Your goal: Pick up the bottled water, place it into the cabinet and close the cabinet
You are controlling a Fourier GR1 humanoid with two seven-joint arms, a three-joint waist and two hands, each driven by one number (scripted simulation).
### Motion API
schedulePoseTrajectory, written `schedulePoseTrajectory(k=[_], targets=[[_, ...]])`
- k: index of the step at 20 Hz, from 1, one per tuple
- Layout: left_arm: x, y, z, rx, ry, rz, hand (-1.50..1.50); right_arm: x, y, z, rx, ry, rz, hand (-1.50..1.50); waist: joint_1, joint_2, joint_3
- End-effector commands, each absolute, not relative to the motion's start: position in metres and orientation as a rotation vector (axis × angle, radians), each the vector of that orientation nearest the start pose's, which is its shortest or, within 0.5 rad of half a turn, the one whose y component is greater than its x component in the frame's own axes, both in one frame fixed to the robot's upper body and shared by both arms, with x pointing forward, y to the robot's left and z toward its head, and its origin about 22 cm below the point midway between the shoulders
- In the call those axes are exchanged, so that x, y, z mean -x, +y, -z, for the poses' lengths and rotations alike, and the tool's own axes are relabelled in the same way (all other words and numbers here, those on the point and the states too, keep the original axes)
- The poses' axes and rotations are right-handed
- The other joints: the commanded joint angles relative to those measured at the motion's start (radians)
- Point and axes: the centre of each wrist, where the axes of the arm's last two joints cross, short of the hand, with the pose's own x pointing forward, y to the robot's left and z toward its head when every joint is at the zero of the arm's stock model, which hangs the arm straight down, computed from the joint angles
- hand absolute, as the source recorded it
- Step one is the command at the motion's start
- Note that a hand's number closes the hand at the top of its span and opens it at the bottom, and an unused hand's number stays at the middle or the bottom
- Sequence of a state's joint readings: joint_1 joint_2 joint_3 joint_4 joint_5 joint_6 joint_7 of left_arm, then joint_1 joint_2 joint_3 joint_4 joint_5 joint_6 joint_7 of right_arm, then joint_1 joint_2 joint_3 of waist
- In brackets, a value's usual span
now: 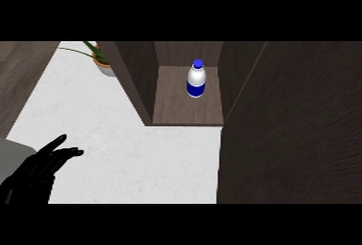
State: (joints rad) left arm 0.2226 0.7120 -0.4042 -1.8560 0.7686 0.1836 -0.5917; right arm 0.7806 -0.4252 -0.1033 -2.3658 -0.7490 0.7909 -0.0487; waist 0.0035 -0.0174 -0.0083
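Biggest thing in view is the dark wood door, filling the right side from the cabinet's front down to the view's lower edge. It reads as swung open toward the robot, so the step in hand is prob. the close. To do it well, push on the door's face far from the hinge w/ flat fingers and follow the swing till the door meets the cabinet front, since a short shove may leave it ajar. Which hand suits best can't be told, as the right hand isn't in view. Next is the white surface, w/ broad open room across the middle and left, so an approach from there looks free. The tight spot is the door's inner edge, just beside the opening. The cabinet stands open at the front, its side walls framing a narrow bay. The left hand sits low at the view's left corner, fingers released and straight, grasping nothing, well apart from the door. A plant stands just left of the cabinet wall, out of the likely swing path. The bottled water stands upright inside the cabinet, toward the back and apart from the front edge, so it shouldn't snag the door.
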Motion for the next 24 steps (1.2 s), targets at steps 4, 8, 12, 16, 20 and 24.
schedulePoseTrajectory(k=[4, 8, 12, 16, 20, 24], targets=[[-0.163, 0.318, -0.059, 0.232, -1.897, -0.039, -1.5, -0.061, -0.268, -0.177, -0.725, -1.734, -0.769, 1.5, 0.018, -0.006, -0.005], [-0.152, 0.328, -0.059, 0.253, -1.864, -0.035, -1.5, -0.07, -0.261, -0.175, -0.766, -1.718, -0.817, 1.5, 0.035, -0.01, -0.008], [-0.152, 0.338, -0.065, 0.24, -1.872, -0.056, -1.5, -0.079, -0.254, -0.177, -0.803, -1.712, -0.889, 1.5, 0.036, -0.012, -0.012], [-0.143, 0.343, -0.063, 0.252, -1.848, -0.077, -1.5, -0.086, -0.246, -0.177, -0.818, -1.679, -0.941, 1.5, 0.031, -0.025, -0.014], [-0.138, 0.357, -0.066, 0.231, -1.847, -0.059, -1.5, -0.096, -0.237, -0.173, -0.85, -1.667, -0.903, 1.5, 0.048, -0.025, -0.017], [-0.136, 0.362, -0.069, 0.252, -1.839, -0.049, -1.5, -0.107, -0.223, -0.169, -0.884, -1.66, -0.874, 1.5, 0.059, -0.017, -0.017]])
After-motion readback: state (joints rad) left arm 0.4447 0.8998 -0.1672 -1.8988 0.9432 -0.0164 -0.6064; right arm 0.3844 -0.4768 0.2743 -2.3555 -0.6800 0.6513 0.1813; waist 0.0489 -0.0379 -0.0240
